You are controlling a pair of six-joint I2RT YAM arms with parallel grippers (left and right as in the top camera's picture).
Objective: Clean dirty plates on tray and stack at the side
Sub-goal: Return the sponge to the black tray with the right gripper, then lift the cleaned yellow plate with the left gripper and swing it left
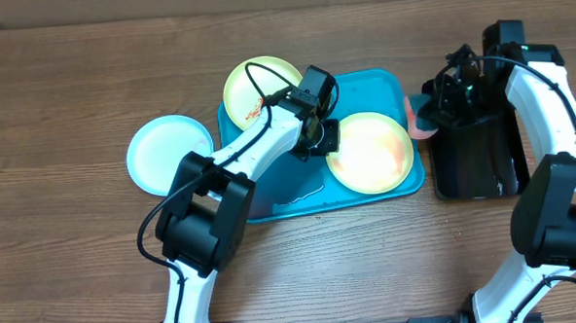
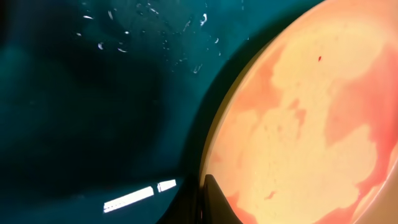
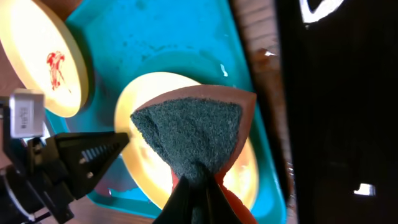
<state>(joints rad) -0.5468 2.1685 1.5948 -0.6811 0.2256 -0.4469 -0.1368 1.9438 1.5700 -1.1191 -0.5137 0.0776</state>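
Note:
The turquoise tray (image 1: 294,195) lies mid-table. A pale yellow-green plate (image 1: 371,156) with orange sauce smears sits on its right half and fills the left wrist view (image 2: 298,124). My left gripper (image 1: 318,137) (image 2: 208,204) is shut on this plate's left rim. A second yellow-green plate (image 1: 260,88) with a red smear rests on the tray's far left corner and also shows in the right wrist view (image 3: 43,56). A pale blue-white plate (image 1: 168,153) lies on the table left of the tray. My right gripper (image 1: 432,108) (image 3: 198,186) is shut on an orange sponge with a green pad (image 3: 189,127), above the tray's right edge.
A smaller black tray (image 1: 473,158) lies right of the turquoise tray, under my right arm. The left arm stretches across the tray's left half. Wet streaks show on the tray floor (image 2: 155,37). Bare wooden table surrounds everything.

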